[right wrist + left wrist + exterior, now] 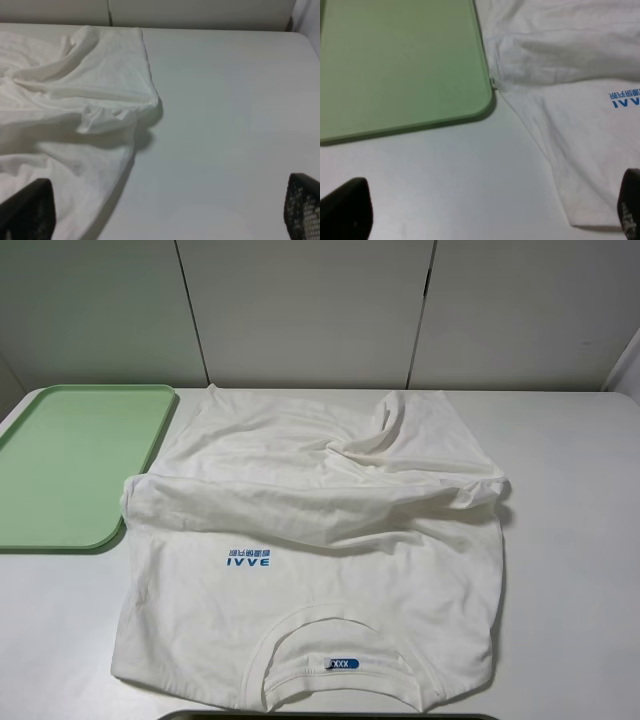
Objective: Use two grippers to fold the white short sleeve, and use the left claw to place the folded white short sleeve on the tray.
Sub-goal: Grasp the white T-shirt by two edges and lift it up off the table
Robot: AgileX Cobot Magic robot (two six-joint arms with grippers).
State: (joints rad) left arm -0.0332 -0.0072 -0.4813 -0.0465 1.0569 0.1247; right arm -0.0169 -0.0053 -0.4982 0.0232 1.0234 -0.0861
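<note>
The white short sleeve point(310, 540) lies spread on the white table with its collar toward the front and its blue lettering point(247, 558) and blue neck label point(342, 663) showing. Its far half is rumpled and bunched. The light-green tray point(70, 465) lies flat at the left, and the shirt's left sleeve touches its corner point(490, 82). Neither gripper shows in the exterior view. My left gripper point(487, 220) is open and empty over bare table between the tray point(400, 65) and the shirt's side point(570, 100). My right gripper point(165, 215) is open and empty beside the shirt's right edge point(65, 100).
Pale wall panels point(310, 310) stand behind the table's back edge. A dark strip point(330, 716) shows at the front edge below the collar. Bare white table point(570, 570) lies right of the shirt and in front of the tray point(50, 640).
</note>
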